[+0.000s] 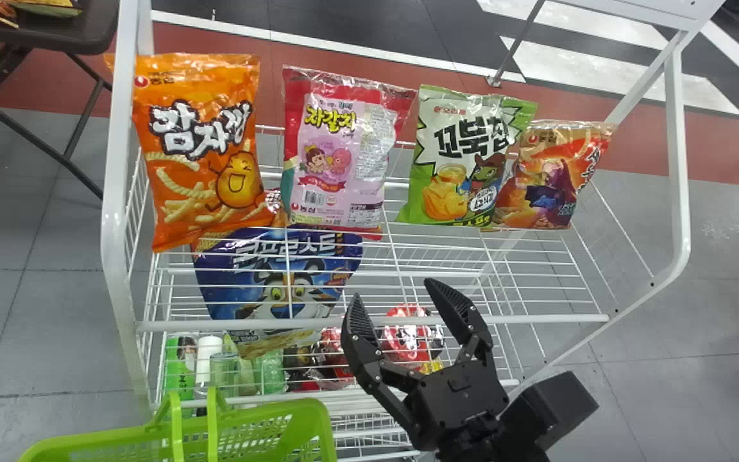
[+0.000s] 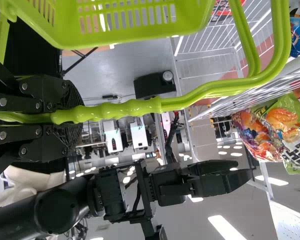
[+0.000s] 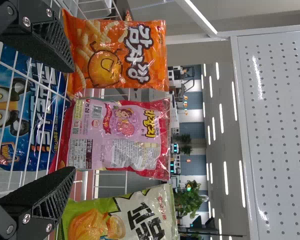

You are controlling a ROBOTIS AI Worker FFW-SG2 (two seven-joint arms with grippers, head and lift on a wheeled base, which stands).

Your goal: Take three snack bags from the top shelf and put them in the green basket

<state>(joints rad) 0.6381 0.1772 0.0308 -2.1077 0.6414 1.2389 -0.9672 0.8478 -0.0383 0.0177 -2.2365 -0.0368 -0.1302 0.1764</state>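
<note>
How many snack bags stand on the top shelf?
4: orange bag at the left end, pink bag next, then green bag, purple-and-orange bag at the right end. Others may be hidden behind.

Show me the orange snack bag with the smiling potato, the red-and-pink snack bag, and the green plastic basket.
Orange snack bag (image 1: pixel 200 153), head view: middle of its front.
Red-and-pink snack bag (image 3: pixel 119 137), right wrist view: its printed face.
Green plastic basket (image 1: pixel 276 410), head view: its rim.

R gripper (image 1: pixel 393 289) extended fwd – fingers spread wide; L gripper (image 2: pixel 77 116) clamped, w/ fingers nearly together.
</note>
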